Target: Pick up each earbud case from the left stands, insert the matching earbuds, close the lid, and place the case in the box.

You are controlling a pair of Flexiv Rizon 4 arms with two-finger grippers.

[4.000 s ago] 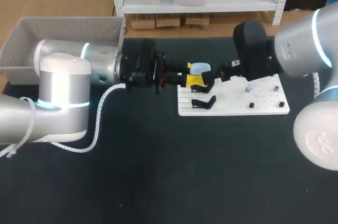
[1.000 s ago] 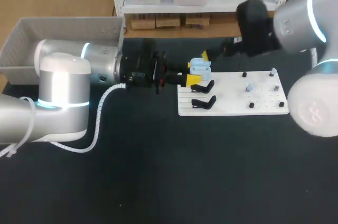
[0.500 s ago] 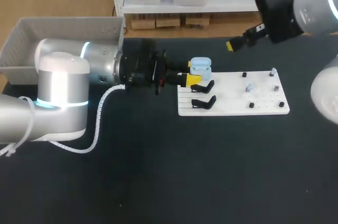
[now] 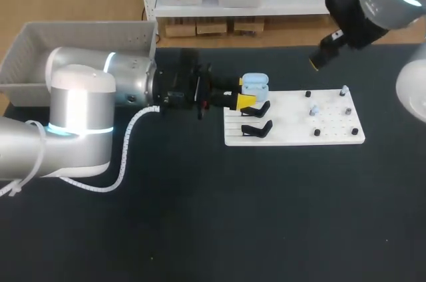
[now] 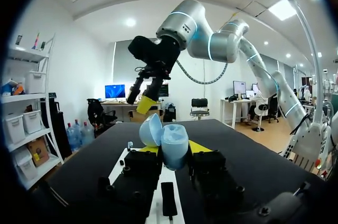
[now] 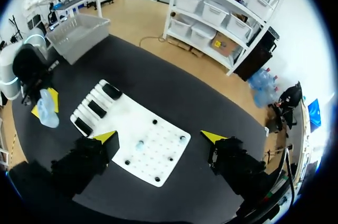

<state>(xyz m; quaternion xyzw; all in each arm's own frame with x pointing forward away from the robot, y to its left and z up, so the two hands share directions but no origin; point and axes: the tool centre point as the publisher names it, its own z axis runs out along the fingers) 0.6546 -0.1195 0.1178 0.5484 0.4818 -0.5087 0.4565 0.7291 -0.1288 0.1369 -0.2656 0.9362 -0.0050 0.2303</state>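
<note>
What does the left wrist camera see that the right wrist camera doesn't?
Only the left wrist view shows the right gripper from outside, hanging in the air ahead of the left gripper, and the earbud case close up. Only the right wrist view shows the grey box and the black stands on the white board, seen from high above. Both show the light-blue earbud case held between the left gripper's fingers, over the black table.

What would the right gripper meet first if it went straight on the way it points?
Probably the white board, near the small blue earbud on it. The right gripper looks down on it from above, and nothing shows in between.
</note>
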